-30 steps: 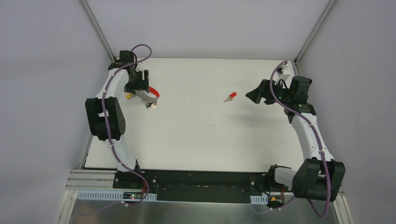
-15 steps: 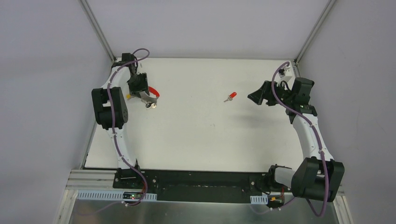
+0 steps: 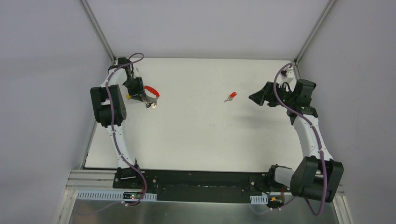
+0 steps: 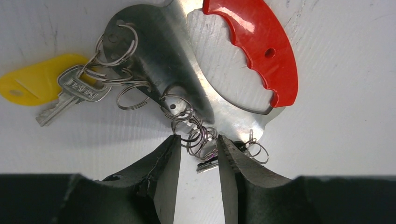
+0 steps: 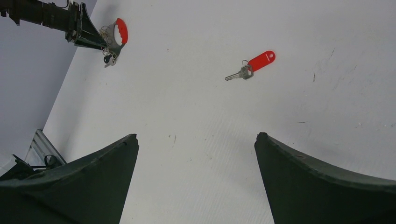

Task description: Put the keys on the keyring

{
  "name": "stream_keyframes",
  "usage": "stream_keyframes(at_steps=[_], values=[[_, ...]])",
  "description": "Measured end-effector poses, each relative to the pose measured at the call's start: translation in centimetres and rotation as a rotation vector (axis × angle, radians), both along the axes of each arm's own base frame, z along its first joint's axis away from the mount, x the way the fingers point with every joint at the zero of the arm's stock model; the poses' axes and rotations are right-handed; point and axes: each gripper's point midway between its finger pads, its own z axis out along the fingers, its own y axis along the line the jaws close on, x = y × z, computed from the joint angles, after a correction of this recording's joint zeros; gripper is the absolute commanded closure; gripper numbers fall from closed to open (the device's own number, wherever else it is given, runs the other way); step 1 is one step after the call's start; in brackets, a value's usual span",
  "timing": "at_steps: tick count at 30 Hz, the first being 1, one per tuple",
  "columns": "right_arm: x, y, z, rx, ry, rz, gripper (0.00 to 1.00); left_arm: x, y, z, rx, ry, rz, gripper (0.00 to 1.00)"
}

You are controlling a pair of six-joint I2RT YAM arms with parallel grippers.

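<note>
1. Lowered since earlier, my left pincer (image 4: 196, 145) bares the red arc of the keyring (image 4: 257, 42); fingers (image 4: 163, 177) straddle its small rings (image 4: 186, 111), grip uncertain.
2. My right pincer (image 5: 196, 137): released; red key (image 5: 252, 63) on table (image 5: 210, 107) ahead.

Keyring (image 4: 159, 60) of shiny metal and seemingly red plastic; matt table (image 4: 350, 93).

The red key (image 5: 252, 63) lies well apart from the keyring (image 4: 252, 42), open table (image 3: 210, 135) all around it. The left gripper (image 4: 195, 145) crowds the keyring, small rings (image 4: 179, 105) between its fingers (image 4: 163, 177).
</note>
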Motion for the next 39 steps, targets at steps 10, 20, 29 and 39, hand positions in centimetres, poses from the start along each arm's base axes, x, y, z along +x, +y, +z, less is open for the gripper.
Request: stream_keyframes(at_steps=[10,20,29,39], values=[[-0.3,0.2,0.0,0.021,0.005,0.007,0.02,0.1,-0.6,-0.3,-0.039,0.003,-0.002,0.88],[-0.5,0.4,0.5,0.035,-0.008,0.017,0.02,-1.2,-2.5,-0.1,-0.124,-0.005,-0.016,1.00],[-0.4,0.5,0.8,0.042,-0.019,0.022,0.02,-5.4,-11.1,0.8,-0.171,0.058,-0.247,1.00],[-0.7,0.6,-0.1,0.046,-0.010,0.021,0.02,-11.0,-26.5,1.6,-0.172,0.058,-0.671,0.98]])
